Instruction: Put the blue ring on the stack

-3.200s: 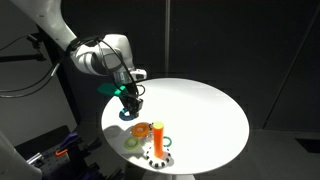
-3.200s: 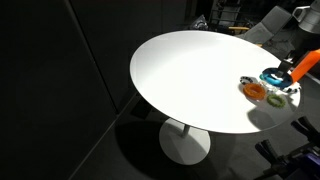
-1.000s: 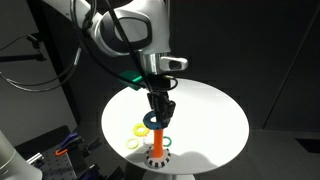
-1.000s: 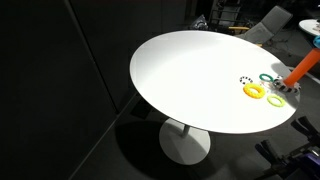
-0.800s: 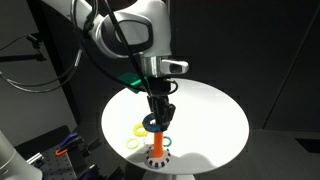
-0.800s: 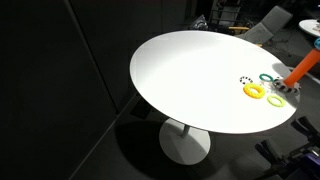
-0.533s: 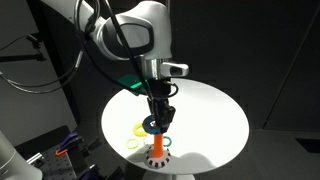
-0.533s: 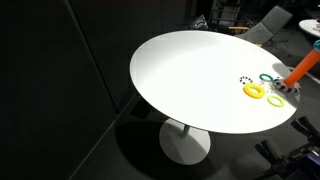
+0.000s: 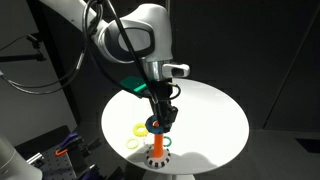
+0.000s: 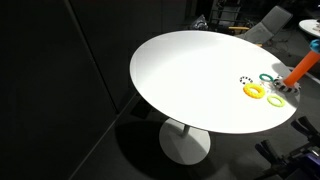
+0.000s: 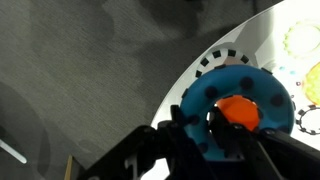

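Note:
My gripper (image 9: 159, 117) is shut on the blue ring (image 9: 152, 125), hanging right over the stack's orange peg (image 9: 157, 143), which stands on a round base (image 9: 158, 158) with black-and-white edge marks. In the wrist view the blue ring (image 11: 205, 100) fills the middle, and the orange peg top (image 11: 240, 112) shows through its hole. My gripper (image 11: 198, 122) pinches the ring's band, with one finger at the hole and one outside. The orange peg (image 10: 300, 68) shows at the table's edge in an exterior view; the gripper is out of view there.
A yellow ring (image 9: 137, 129) and a pale green ring (image 9: 133, 146) lie on the round white table (image 9: 210, 110) beside the stack. The yellow ring (image 10: 256, 90) also shows near the table's rim. The surroundings are dark; the table ends close in front of the base.
My gripper has come up with the blue ring and moved across, over the top of the orange peg. The other rings have not moved.

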